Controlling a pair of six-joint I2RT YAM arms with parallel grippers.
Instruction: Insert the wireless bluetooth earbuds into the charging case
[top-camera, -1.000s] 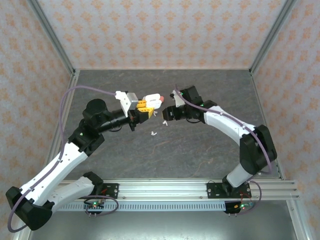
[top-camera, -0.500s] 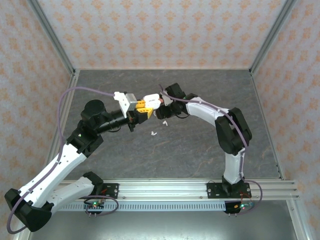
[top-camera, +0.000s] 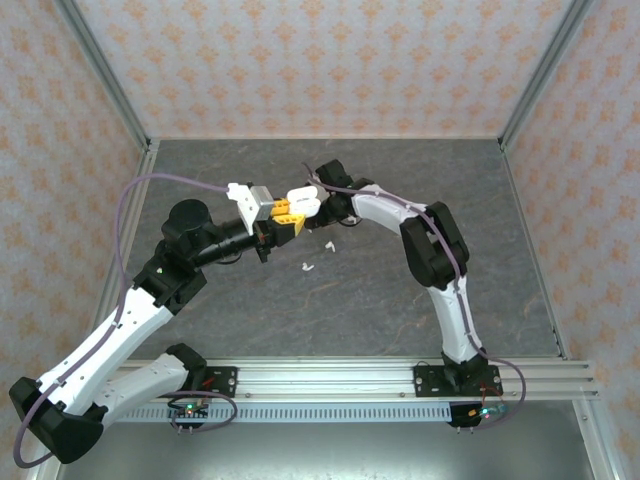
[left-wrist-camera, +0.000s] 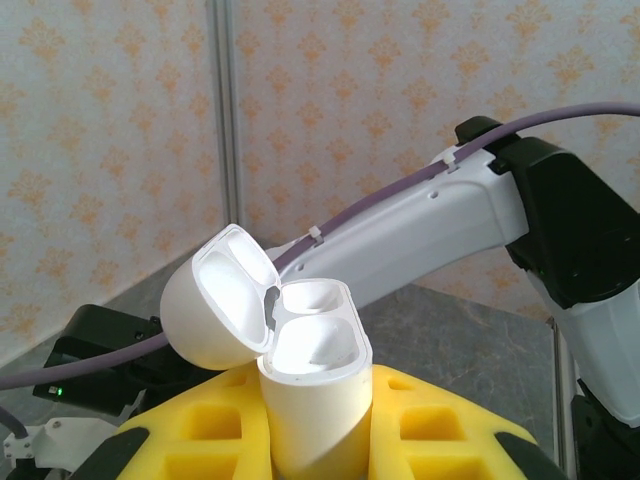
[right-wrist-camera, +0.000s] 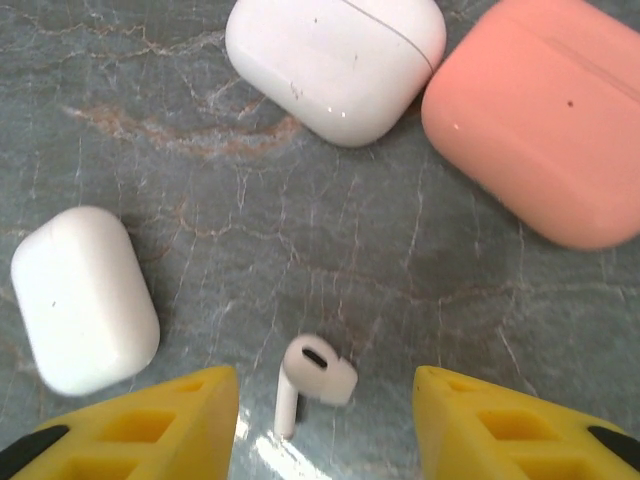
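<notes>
My left gripper (left-wrist-camera: 315, 445) is shut on an upright white charging case (left-wrist-camera: 312, 400). Its lid (left-wrist-camera: 225, 300) is hinged open to the left, and both wells look white and bare. In the top view this case (top-camera: 301, 203) is held above the table's middle, by the left gripper (top-camera: 284, 216). My right gripper (right-wrist-camera: 325, 392) is open and points down at the table. A white stemmed earbud (right-wrist-camera: 315, 375) lies between its yellow fingertips (right-wrist-camera: 205, 410), touching neither. Two more white earbuds (top-camera: 328, 245) (top-camera: 308, 266) lie loose on the table.
Past the right gripper lie a closed white case (right-wrist-camera: 340, 55), a coral-pink case (right-wrist-camera: 545, 120) and another white case (right-wrist-camera: 82, 295) to the left. The right arm (top-camera: 385, 212) reaches close behind the held case. Patterned walls enclose the grey table (top-camera: 400, 300).
The right arm has swung left and folded in, bringing its gripper close behind the held case and over the earbud. The left arm and its case have stayed put.
</notes>
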